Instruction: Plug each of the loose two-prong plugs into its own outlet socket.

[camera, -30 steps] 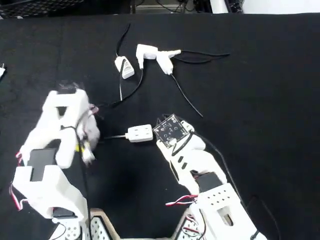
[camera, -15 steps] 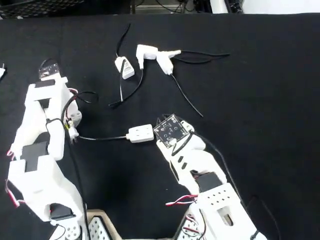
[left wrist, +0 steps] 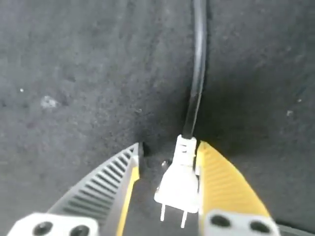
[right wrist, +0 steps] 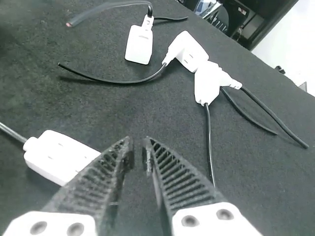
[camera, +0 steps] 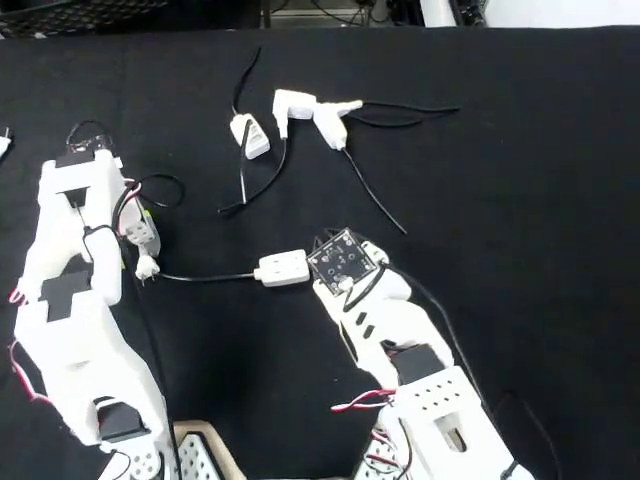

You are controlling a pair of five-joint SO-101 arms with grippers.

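One plug (left wrist: 179,184) between parted left fingers (left wrist: 222,187)

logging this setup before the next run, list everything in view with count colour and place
two-prong plug: 1, white on a black cable, at the left gripper
outlet socket: 1, white, mid-table beside the right gripper
corded blocks: 3, white, far side, type unclear
pronged plug: 1, white, far side, against one corded block
cables: several, black, trailing from the white pieces
table: 1, black
left gripper: 1, grey and yellow, table's left side
right gripper: 1, black, shut and empty, mid-table
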